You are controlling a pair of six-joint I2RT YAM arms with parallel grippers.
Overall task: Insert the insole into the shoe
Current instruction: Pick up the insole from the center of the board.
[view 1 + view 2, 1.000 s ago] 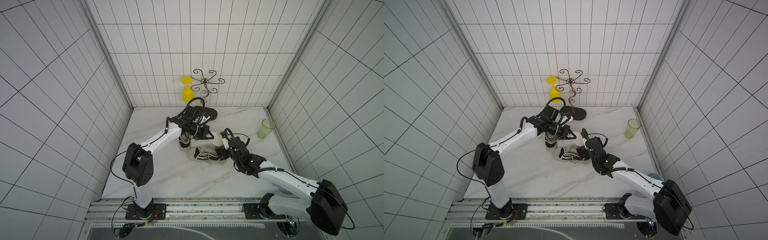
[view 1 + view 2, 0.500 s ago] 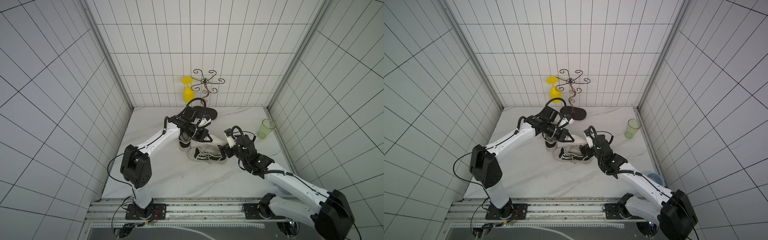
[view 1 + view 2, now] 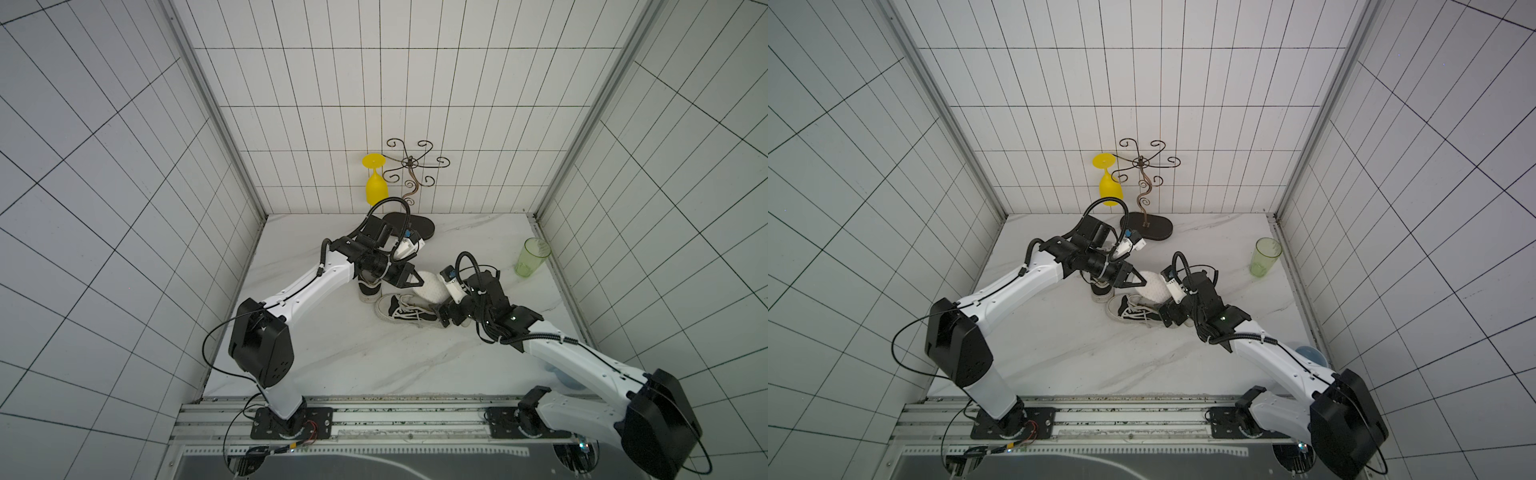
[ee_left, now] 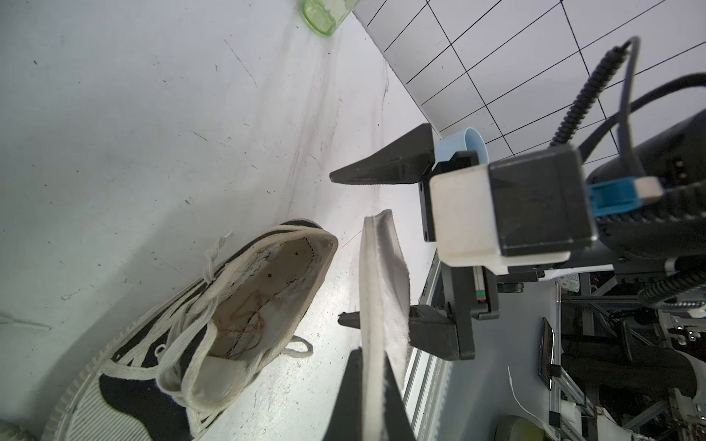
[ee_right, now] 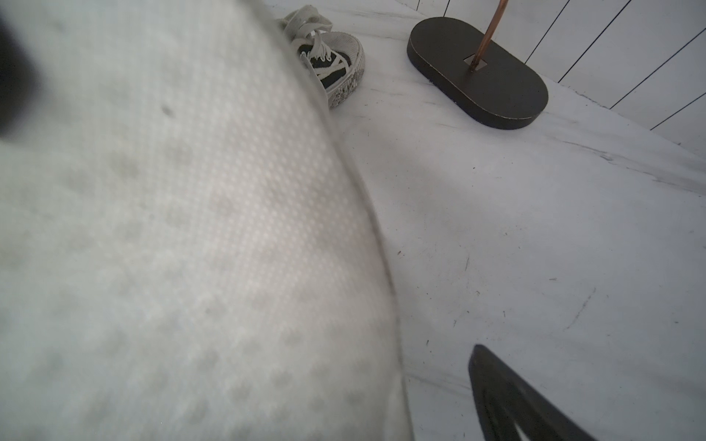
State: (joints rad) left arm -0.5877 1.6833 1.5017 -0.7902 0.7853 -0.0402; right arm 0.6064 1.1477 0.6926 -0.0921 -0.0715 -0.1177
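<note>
Just beside the shoe [image 3: 399, 312], the left gripper [image 3: 417, 281] pinches the white insole [image 3: 433, 287]; at the shoe's heel, the right gripper [image 4: 336, 248] gapes wide.

This looks like a robotics lab cell rather than a home: white tiled walls [image 3: 374, 62] box in a marble-look worktop [image 3: 353, 357]. A left arm [image 3: 307, 286] and a right arm [image 3: 573, 357] are bolted to an aluminium rail [image 3: 395, 411] along the open edge. Beyond the rail, the left wrist view shows bare metal framing [image 4: 596, 301].
</note>
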